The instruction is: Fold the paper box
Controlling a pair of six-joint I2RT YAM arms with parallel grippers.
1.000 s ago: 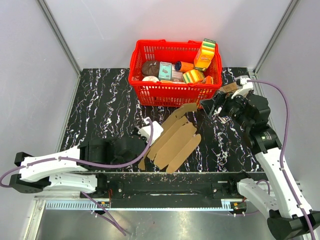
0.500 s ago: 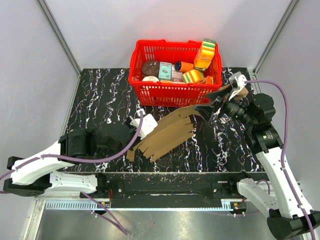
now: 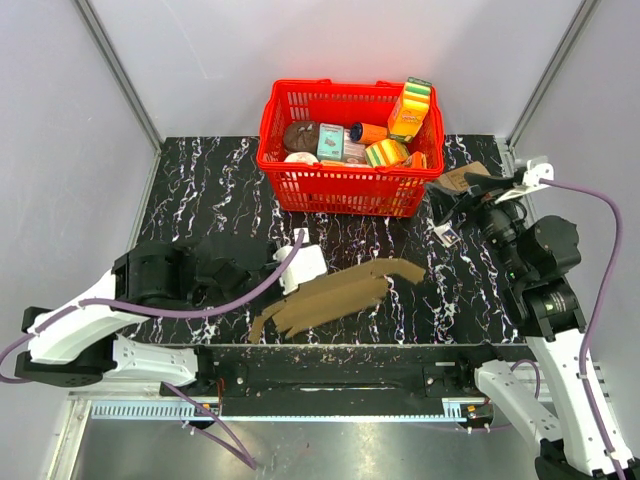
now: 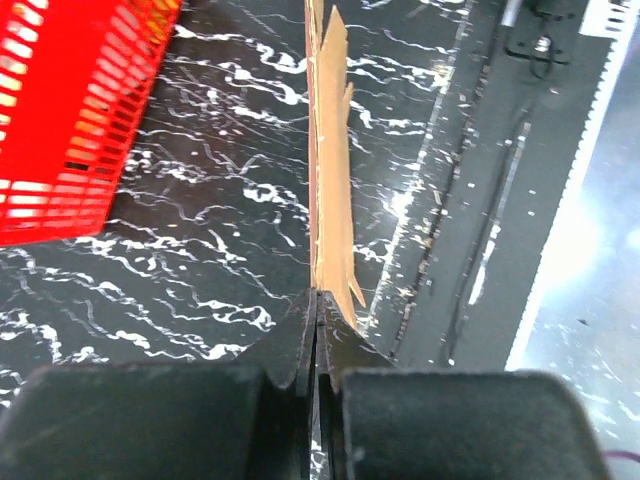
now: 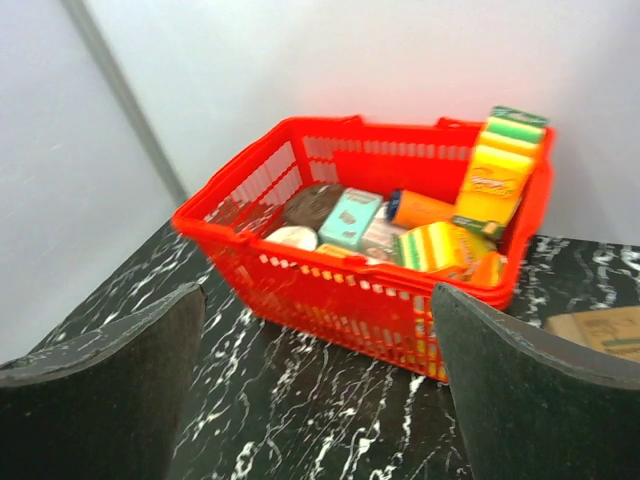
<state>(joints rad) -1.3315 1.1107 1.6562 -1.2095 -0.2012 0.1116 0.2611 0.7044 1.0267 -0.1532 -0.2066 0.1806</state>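
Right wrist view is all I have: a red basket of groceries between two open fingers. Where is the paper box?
Observer: The paper box lies on the black marble table, nearer the arm bases than the red basket.
Operator: Is anything holding it?
Observer: Yes, the left gripper is shut on one edge of it.
Operator: Is it folded up?
Observer: No, it looks like an unfolded blank, with its flaps spread out.

Black marbled table (image 3: 200,190) — red basket (image 3: 340,186) at back, paper box (image 3: 335,295) near front, carton (image 3: 460,180) right
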